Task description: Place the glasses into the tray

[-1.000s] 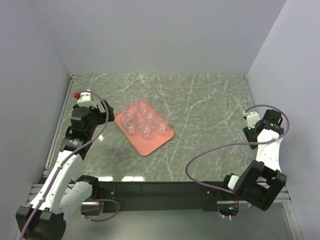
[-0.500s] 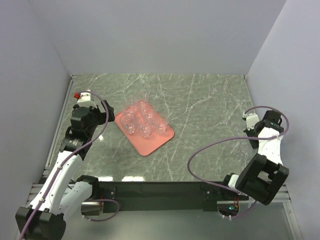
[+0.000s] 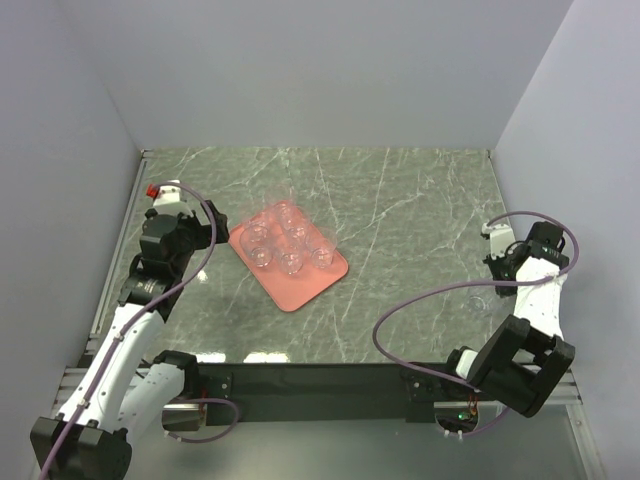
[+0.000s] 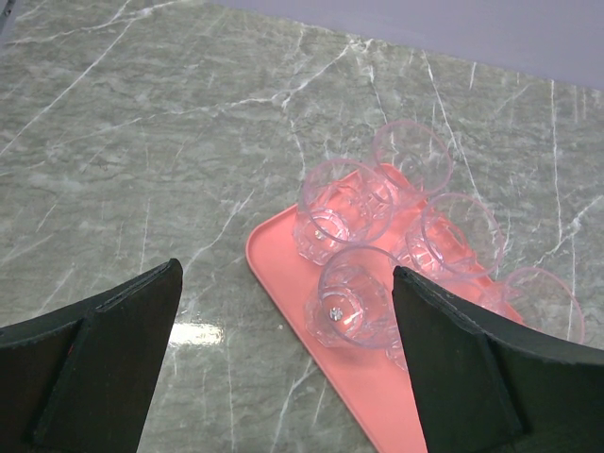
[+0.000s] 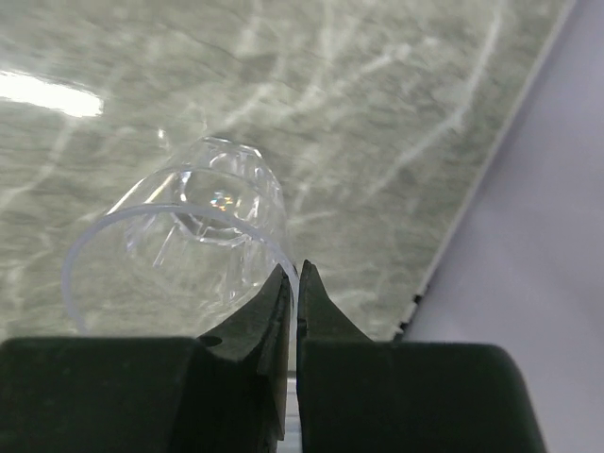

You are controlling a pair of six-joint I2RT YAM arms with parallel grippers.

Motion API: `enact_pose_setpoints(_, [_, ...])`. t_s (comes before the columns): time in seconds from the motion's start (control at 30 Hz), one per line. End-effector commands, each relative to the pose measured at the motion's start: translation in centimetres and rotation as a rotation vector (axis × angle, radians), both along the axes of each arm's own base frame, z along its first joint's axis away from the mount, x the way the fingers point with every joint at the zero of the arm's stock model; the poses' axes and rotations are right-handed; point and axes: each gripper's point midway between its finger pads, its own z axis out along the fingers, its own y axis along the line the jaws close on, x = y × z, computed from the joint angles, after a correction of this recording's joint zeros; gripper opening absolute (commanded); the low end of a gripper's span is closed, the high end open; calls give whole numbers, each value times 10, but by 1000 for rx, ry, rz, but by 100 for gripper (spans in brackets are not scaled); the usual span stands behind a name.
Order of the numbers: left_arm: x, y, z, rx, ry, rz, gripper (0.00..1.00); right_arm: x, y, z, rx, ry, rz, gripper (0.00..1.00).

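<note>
The salmon-pink tray (image 3: pixel 302 287) lies left of the table's centre with several clear glasses (image 3: pixel 290 243) standing in it. It also shows in the left wrist view (image 4: pixel 376 396) with the glasses (image 4: pixel 344 200). My left gripper (image 3: pixel 207 236) is open and empty, hovering just left of the tray. My right gripper (image 3: pixel 487 283) is at the far right edge, shut on the rim of one clear glass (image 3: pixel 478 301). In the right wrist view the jaws (image 5: pixel 297 276) pinch the rim and the glass (image 5: pixel 208 222) hangs tilted over the table.
The grey marble table (image 3: pixel 400 210) is bounded by pale walls at the back and both sides. The table's right edge and side wall (image 5: pixel 528 236) are close beside my right gripper. Cables loop from both arms.
My right arm has shifted with the glass, which now sits a little farther left in the top view. My left arm has barely moved.
</note>
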Motion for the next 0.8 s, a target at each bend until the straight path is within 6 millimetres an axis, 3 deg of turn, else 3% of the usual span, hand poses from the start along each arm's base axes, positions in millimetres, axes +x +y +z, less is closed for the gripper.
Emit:
enact_pose_setpoints(0.0, [1,-3,18,-3,-68,-16,99,5,27,10,110,-54,80,0])
enact_pose_setpoints(0.47, [-2,-2,25,-6,-89,-17,99,28,73,38,244,-156,223,0])
enact_pose_setpoints(0.77, [-3,-2,29,-8,-101,-19,99,47,135,40,291,-151,365,0])
